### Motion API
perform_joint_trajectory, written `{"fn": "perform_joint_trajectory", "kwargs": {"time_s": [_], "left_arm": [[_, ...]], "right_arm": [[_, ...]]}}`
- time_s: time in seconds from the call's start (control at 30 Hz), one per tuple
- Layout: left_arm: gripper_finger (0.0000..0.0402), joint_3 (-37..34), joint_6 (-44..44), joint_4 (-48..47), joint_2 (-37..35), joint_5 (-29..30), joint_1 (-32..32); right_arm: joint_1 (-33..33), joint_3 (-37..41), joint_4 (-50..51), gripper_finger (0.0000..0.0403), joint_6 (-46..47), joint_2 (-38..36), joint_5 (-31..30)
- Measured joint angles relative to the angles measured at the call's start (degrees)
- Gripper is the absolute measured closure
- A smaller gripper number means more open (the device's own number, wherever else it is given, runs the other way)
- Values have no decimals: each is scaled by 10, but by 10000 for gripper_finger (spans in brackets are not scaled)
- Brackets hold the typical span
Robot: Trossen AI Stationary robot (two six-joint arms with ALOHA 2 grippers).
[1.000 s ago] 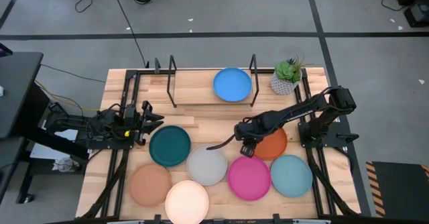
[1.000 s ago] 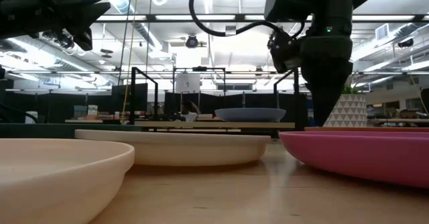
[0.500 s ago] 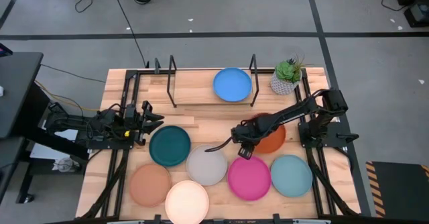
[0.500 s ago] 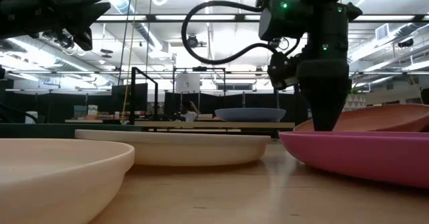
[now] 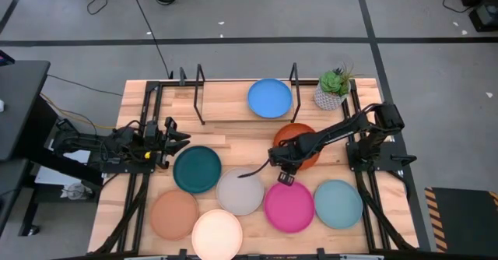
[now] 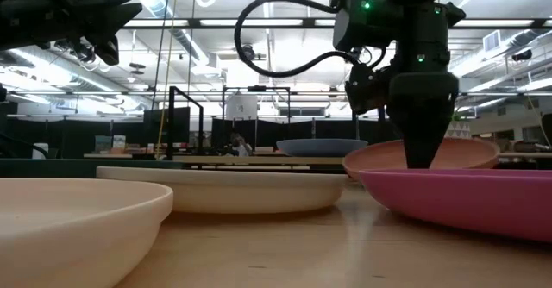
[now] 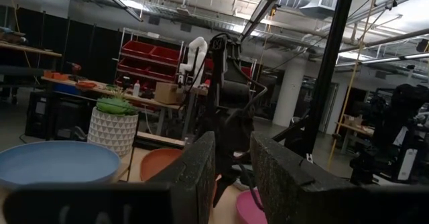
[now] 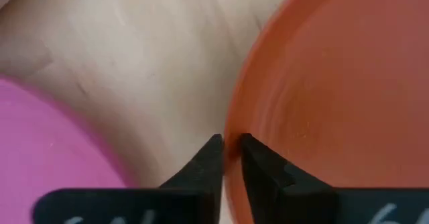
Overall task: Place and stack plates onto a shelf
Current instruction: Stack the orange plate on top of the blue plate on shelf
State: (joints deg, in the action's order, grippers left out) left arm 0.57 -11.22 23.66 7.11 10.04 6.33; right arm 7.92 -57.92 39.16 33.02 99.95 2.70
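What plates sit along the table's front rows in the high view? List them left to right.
Tan plate → dark teal plate → cream white plate → grey plate → pink plate → light teal plate.

Bright, even light pours from the ceiling strip lights (image 6: 259, 22). Nearest plates in the low view are blurred; shadows stay soft.
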Motion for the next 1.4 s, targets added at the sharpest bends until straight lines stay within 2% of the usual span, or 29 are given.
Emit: {"fn": "perform_joint_trajectory", "kwargs": {"time_s": [0.17,0.37,0.63,1.03,1.2,1.4], "left_arm": [[299,0,0,0,0,0,0],[299,0,0,0,0,0,0],[299,0,0,0,0,0,0],[299,0,0,0,0,0,0],[299,0,0,0,0,0,0],[299,0,0,0,0,0,0]], "right_arm": [[4,-2,1,387,-29,-3,9],[15,-5,8,388,-118,-11,7],[41,-55,29,391,-266,-15,-18],[59,-163,67,391,-412,-16,-130],[46,-205,94,390,-454,-16,-162],[-3,-219,99,390,-499,-16,-160]]}}
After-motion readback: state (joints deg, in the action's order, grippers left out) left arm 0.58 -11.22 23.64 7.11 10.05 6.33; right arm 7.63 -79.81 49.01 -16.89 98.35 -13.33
